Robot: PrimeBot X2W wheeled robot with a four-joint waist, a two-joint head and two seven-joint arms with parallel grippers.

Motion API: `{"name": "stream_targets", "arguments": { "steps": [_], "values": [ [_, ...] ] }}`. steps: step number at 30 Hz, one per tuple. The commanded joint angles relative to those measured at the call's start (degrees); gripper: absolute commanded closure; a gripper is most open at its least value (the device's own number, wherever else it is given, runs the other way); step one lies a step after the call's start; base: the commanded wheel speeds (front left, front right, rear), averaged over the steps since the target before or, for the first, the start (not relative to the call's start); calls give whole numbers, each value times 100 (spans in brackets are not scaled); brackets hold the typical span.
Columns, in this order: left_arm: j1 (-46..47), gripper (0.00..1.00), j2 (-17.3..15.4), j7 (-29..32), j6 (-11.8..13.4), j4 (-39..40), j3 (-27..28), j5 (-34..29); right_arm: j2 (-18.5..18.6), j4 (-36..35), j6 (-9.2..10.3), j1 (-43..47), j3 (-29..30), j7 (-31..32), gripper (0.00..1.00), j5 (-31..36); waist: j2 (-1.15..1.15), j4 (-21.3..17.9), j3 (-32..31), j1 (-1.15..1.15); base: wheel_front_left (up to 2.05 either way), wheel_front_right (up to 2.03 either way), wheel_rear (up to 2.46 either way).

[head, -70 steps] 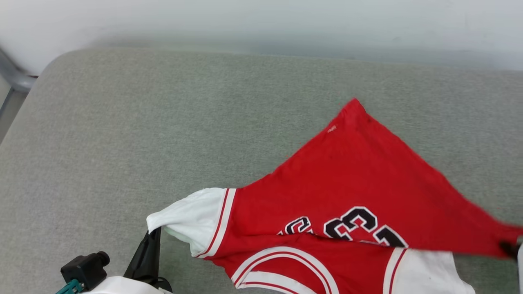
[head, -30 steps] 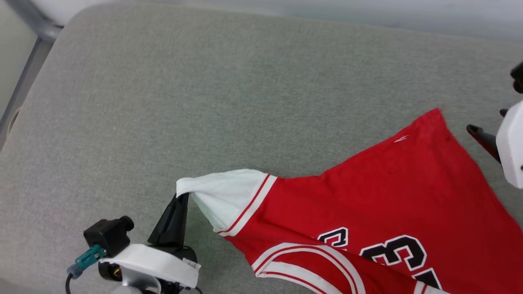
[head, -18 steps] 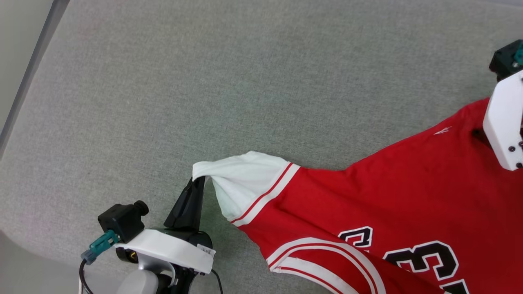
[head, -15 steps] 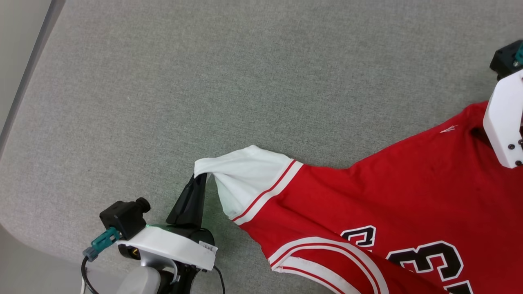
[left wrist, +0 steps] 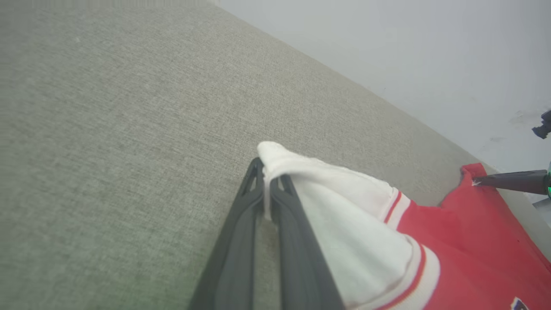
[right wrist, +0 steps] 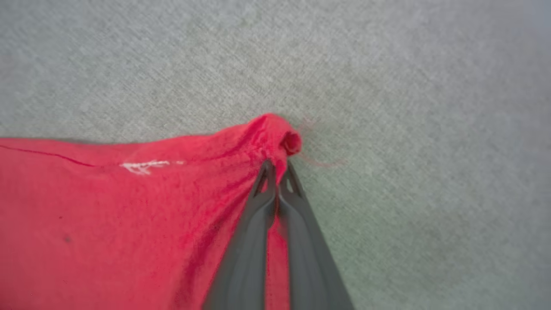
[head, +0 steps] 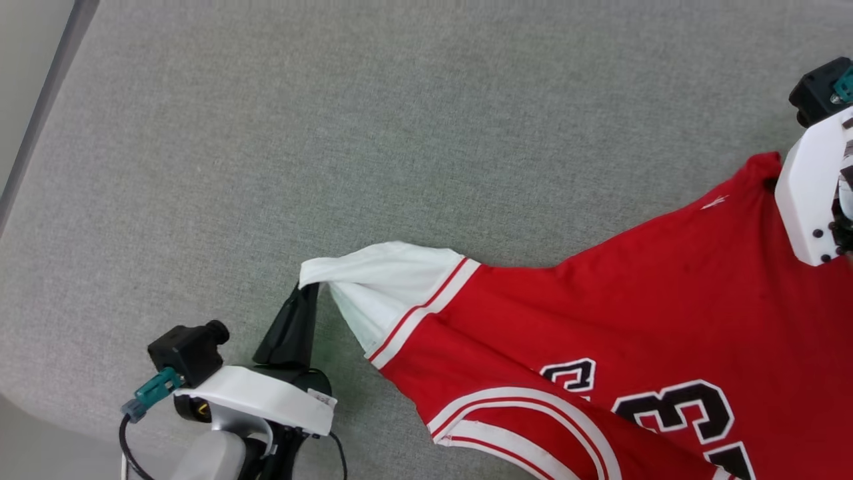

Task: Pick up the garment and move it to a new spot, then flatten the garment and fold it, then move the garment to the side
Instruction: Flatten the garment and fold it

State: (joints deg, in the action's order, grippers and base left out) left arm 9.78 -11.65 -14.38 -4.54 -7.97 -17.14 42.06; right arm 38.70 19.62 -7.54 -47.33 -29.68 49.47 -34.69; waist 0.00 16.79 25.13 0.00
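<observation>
Item: garment (head: pixel 600 320), soft, light jersey, likely sagging between holds; left gripper (left wrist: pixel 267 174) is pinching its white sleeve (head: pixel 386 287) edge, right gripper (right wrist: pixel 277 170) is pinching a red corner (right wrist: pixel 275 131).

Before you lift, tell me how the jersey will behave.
Likely floppy: the jersey bunches where the left end effector pinches its sleeve. Probably light: thin cloth puckers at the right end effector. It may sag between the two grips when raised.

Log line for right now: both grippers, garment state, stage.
left gripper: shut on white sleeve | right gripper: shut on red corner | garment: spanning between them, creased, on grey fabric surface | stage: flattening, not folded
</observation>
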Motion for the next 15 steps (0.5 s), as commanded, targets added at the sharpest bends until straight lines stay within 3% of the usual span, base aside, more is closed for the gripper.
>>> {"name": "stream_targets", "arguments": {
  "steps": [1,10,15],
  "values": [
    [-44,100,-63,-37,15,-2,47,-31,-40,40,11,-56,-39,-222,100,-24,0,-129,-221,0,0,0,0],
    [65,100,-626,103,251,566,357,-265,-244,-206,10,146,323,-1807,100,-124,0,-576,-986,0,0,0,0],
    [483,100,-997,356,334,1027,543,-368,-371,-494,10,218,643,-2330,100,12,0,-763,-1210,0,0,0,0]
  ]
}}
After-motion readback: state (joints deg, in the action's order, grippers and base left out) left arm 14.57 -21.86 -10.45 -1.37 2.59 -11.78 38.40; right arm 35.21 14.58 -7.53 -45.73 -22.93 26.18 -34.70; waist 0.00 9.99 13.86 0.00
